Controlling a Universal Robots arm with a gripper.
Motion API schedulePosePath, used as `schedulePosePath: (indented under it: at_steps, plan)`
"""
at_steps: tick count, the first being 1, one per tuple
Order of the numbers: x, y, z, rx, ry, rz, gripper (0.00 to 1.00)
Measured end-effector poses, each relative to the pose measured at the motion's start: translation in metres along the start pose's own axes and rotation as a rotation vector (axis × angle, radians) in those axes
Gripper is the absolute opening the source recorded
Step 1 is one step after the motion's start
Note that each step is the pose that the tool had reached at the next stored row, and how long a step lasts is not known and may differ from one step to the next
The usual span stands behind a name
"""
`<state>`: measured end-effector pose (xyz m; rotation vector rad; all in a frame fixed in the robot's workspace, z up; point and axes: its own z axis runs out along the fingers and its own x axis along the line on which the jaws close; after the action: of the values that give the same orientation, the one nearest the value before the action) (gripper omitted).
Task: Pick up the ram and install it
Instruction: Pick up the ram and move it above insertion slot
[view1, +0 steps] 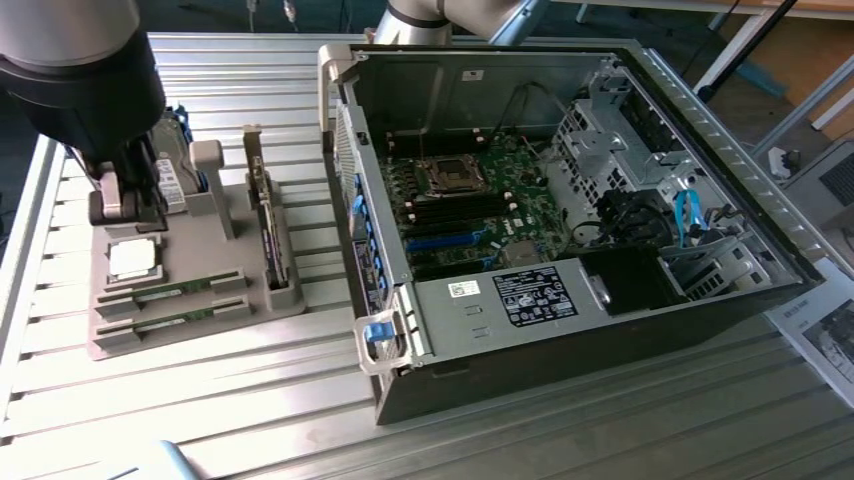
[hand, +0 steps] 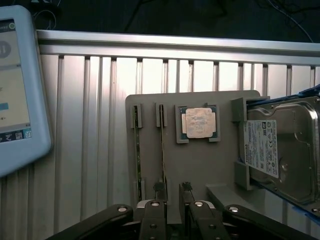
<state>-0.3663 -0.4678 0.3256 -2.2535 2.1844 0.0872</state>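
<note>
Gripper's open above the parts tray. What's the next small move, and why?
Probably nudge the gripper sideways, away from the hard drive: the nearer ram lines up with one fingertip, not the open gap between them.

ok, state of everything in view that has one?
ram sticks: both seated in holder slots
processor: lying in its holder pocket
hard drive: parked in holder
expansion card: upright in holder slot
computer case: on its side, panel off, interior exposed
tablet: screen lit
fingers: open, empty, over holder
</note>
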Motion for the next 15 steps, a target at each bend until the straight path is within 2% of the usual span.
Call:
schedulePosePath:
  at_steps: [5,8,15]
  plan:
    - [0.007,0.0003,-0.0004,-0.0002,0.0016,0.0,0.25]
    - [0.008,0.0003,-0.0004,-0.0001,0.0015,0.0,0.25]
    - [0.011,0.0,0.0099,-0.0001,0.0003,0.0,0.25]
